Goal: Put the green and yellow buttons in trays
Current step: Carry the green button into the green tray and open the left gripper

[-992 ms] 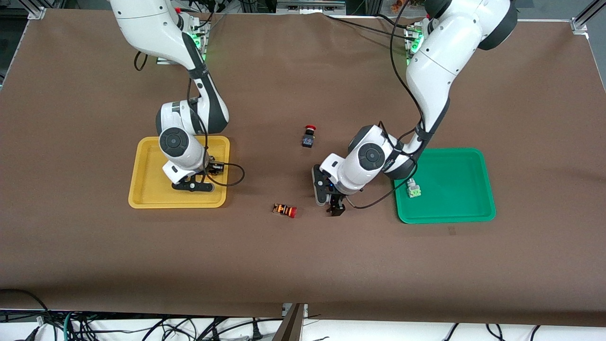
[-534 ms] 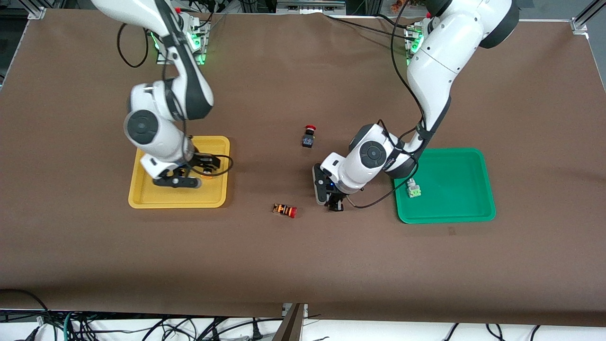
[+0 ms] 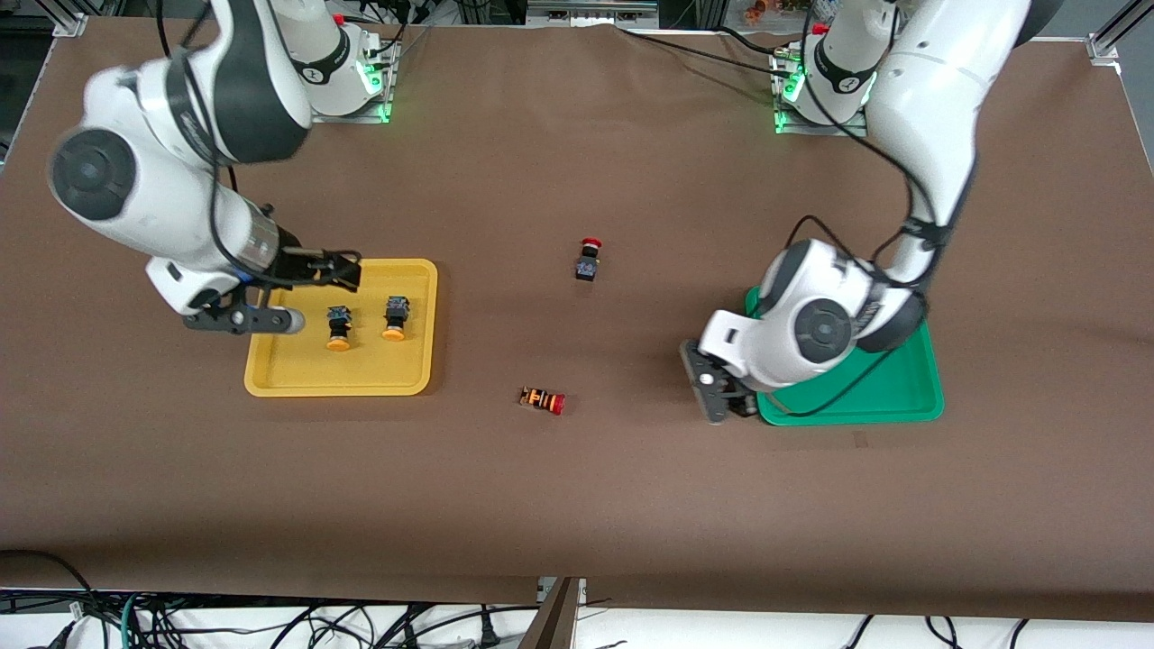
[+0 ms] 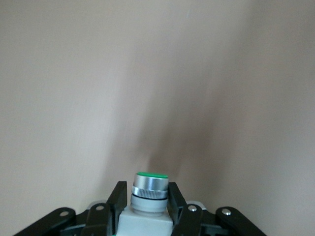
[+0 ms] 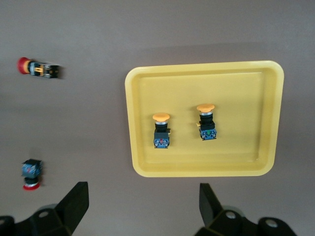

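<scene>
Changes since half a second ago: the right gripper [image 3: 329, 272], then low inside the yellow tray [image 3: 270, 374], has risen and drawn back to hang over that tray's rim toward the right arm's end of the worktop. The left gripper [image 3: 732, 397], then over bare mat near the striped red-capped button [image 3: 543, 400], has moved to the green tray [image 3: 902, 397], at its corner nearest the front camera and the worktop's middle.

Right gripper: fingers [image 5: 75, 201] spread wide, nothing between them.

Left gripper: fingers [image 4: 116, 199] clamped on the pale grey green-faced button [image 4: 149, 194], gripping its body from both sides with the cap pointing away from the wrist.

Yellow tray contents: two black-bodied yellow-capped buttons [image 3: 338, 327] [image 3: 395, 318], side by side, apart from each other, well below the raised right gripper.

Green tray: lies toward the left arm's end of the worktop; most of its floor is hidden by the left arm in the front view.

View differences: the left wrist view alone shows the held button, which the front view hides under the wrist. The right wrist view shows both yellow-capped buttons [image 5: 161, 131] [image 5: 207, 121] from above, plus the striped button and the black red-capped button [image 5: 31, 173] on the mat.

Black red-capped button [image 3: 588, 260]: on the mat near the worktop's middle.
</scene>
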